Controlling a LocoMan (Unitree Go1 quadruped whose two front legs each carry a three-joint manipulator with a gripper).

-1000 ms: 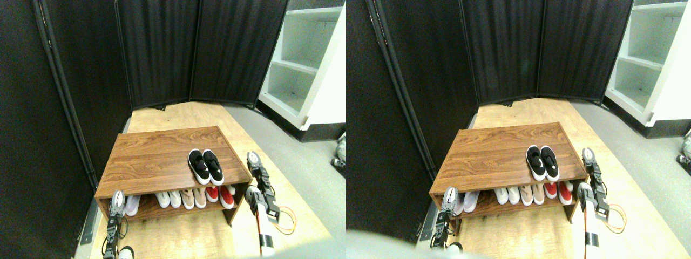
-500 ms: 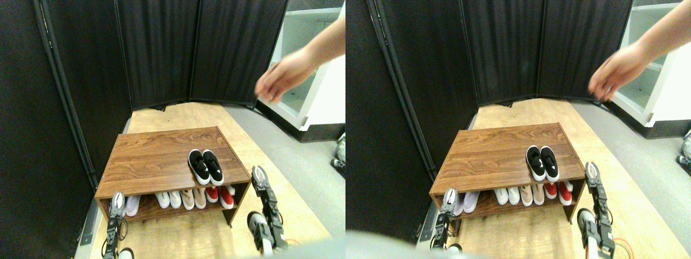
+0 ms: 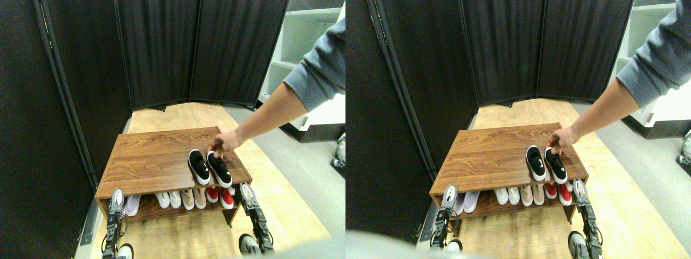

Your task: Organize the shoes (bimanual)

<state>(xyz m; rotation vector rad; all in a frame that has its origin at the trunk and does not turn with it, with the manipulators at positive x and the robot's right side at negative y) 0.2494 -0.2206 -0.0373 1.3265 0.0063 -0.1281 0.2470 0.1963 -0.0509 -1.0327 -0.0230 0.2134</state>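
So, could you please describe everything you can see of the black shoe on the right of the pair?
The right black shoe is a small slip-on with a white sole and dark opening. It lies on the wooden shoe rack's top, near the right front corner, its front angled outward from its mate. A person's hand touches its far end. No gripper touches it.

Rack top left of the black shoes lies bare. A person's hand and the shoes block its right end, just above the right gripper.

Two black shoes, eight shoes below, one person's hand.
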